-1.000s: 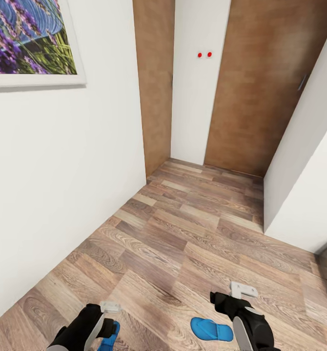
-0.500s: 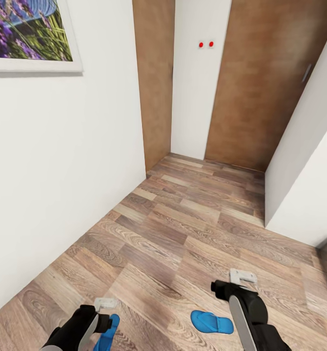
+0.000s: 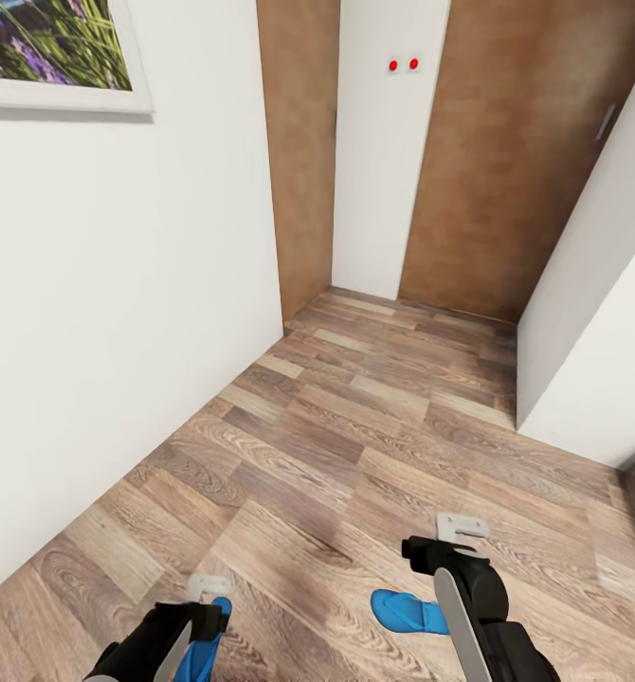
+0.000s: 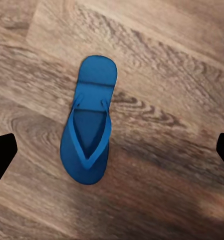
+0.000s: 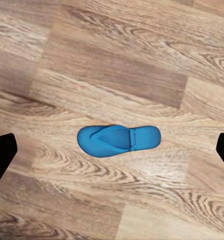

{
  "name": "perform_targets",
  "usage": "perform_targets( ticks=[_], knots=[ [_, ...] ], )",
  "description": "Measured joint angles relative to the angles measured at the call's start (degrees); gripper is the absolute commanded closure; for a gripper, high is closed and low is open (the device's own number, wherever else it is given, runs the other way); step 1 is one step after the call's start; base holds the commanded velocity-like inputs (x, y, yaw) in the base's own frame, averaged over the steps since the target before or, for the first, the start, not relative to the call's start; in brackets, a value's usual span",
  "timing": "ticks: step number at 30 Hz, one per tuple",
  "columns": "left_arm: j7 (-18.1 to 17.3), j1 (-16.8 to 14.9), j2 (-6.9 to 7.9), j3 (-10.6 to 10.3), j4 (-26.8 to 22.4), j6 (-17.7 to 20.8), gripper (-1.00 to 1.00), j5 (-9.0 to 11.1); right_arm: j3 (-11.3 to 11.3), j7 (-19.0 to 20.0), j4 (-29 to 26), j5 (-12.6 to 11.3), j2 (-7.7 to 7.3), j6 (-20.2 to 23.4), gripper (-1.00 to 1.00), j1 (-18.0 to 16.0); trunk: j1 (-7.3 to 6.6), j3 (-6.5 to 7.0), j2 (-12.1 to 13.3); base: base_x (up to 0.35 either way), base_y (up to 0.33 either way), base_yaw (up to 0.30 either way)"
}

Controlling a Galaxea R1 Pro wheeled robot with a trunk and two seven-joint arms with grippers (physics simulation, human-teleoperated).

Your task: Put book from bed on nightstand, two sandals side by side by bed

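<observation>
Clearly the sandal step is in hand: each sandal lies flat on the wood floor (image 3: pixel 355 426), one (image 4: pixel 89 120) under the spread left gripper (image 4: pixel 112 150), the other (image 5: pixel 118 140) under the spread right gripper (image 5: pixel 112 150). Next, probably, each descends to grasp.

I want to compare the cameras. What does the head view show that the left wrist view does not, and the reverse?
Head view alone: white walls, wooden doors, a picture frame and the other sandal. Left wrist view alone: one whole blue sandal, its thong strap visible, between the open left tool's tips. Both: that sandal and the wood-plank floor.
</observation>
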Motion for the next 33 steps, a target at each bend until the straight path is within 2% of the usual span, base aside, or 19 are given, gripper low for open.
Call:
perform_targets(
  ticks=[3,13,19,25,26,27,30,31,33],
  knots=[
    [0.0,0.0,0.0,-0.2,0.5,-2.0,-1.0,0.0,0.0,0.0,-0.1,0.0,0.0,0.0,-1.0,0.0,0.66,-0.81,-1.2,0.0,0.0,0.0],
    [0.0,0.0,0.13,-0.6,1.2,-4.4,-1.0,-0.2,0.0,0.0,-0.1,0.0,-0.1,-1.3,-1.0,0.0,2.86,-3.53,-5.2,0.0,0.0,0.0],
    [0.0,0.0,0.07,-1.7,3.6,-7.3,-1.0,-0.2,0.0,0.0,-0.1,0.0,-0.23,-1.5,-1.0,0.0,4.17,-5.16,-7.6,0.0,0.0,0.0],
    [0.0,0.0,0.2,-2.2,4.1,-8.2,-1.0,-0.4,0.0,0.0,-0.1,0.0,-0.26,-1.6,-1.0,0.0,5.49,-6.78,-10.0,0.0,0.0,0.0],
    [0.0,0.0,0.34,-2.2,4.1,-8.2,-1.0,-0.4,0.0,0.0,-0.1,0.0,-0.26,-1.6,-1.0,0.0,5.71,-7.06,-10.4,0.0,0.0,0.0],
    [0.0,0.0,1.76,-2.1,4.0,-8.3,-1.0,-0.4,0.1,0.0,-0.1,0.0,-0.26,-1.5,-1.0,0.0,5.93,-7.33,-10.8,0.0,0.0,0.0],
    [-0.2,0.0,3.06,-2.6,3.8,-8.3,-1.0,-0.2,0.1,0.0,-0.1,0.0,-0.27,-1.4,-1.0,0.0,6.59,-8.14,-12.0,0.0,0.0,0.0],
    [-1.0,0.0,3.9,-3.9,3.7,-8.3,-1.0,-0.2,0.1,0.0,-0.1,0.0,-0.27,-1.4,-1.0,0.0,6.81,-8.41,-12.4,0.0,0.0,0.0],
    [-2.2,0.0,4.45,-5.3,3.5,-8.4,-1.0,-0.2,0.1,0.0,-0.1,0.0,-0.27,-1.3,-1.0,0.0,7.25,-8.96,-13.2,0.0,0.0,0.0]
  ],
)
